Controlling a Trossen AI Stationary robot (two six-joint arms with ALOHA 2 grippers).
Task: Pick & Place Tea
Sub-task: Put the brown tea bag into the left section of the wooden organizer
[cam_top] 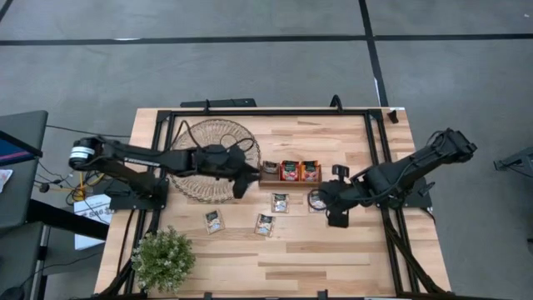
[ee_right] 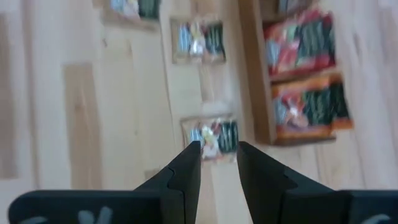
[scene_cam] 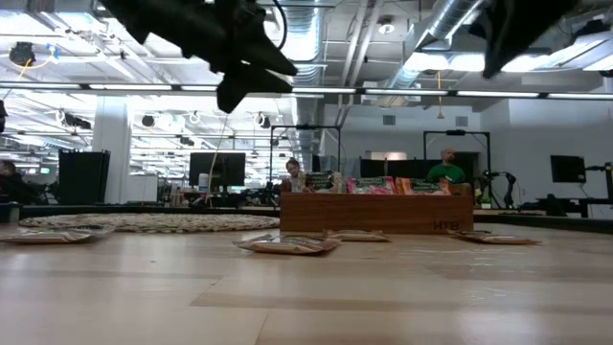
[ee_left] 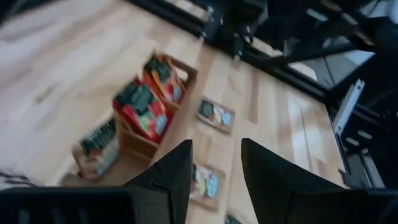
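Note:
The tea sachets are small flat squares. Two red-orange ones [cam_top: 300,171] and a pale one [cam_top: 271,167] stand on edge in the long brown wooden tray [cam_top: 290,178]. Three pale ones [cam_top: 280,202] [cam_top: 265,224] [cam_top: 214,221] lie flat on the table in front of it. A further one [ee_right: 211,135] lies under my right gripper [ee_right: 217,146], which hangs open above it, pointing steeply down. My left gripper [ee_left: 216,146] is open and holds nothing. It hovers at the tray's left end [cam_top: 243,187], over the edge of the round woven mat [cam_top: 200,133].
A small potted plant [cam_top: 162,258] stands at the table's near left corner. A black frame [cam_top: 375,125] runs along the table's far and side edges. Bare wood [cam_top: 333,258] lies near the front edge. In the low view, people sit in the room beyond the table.

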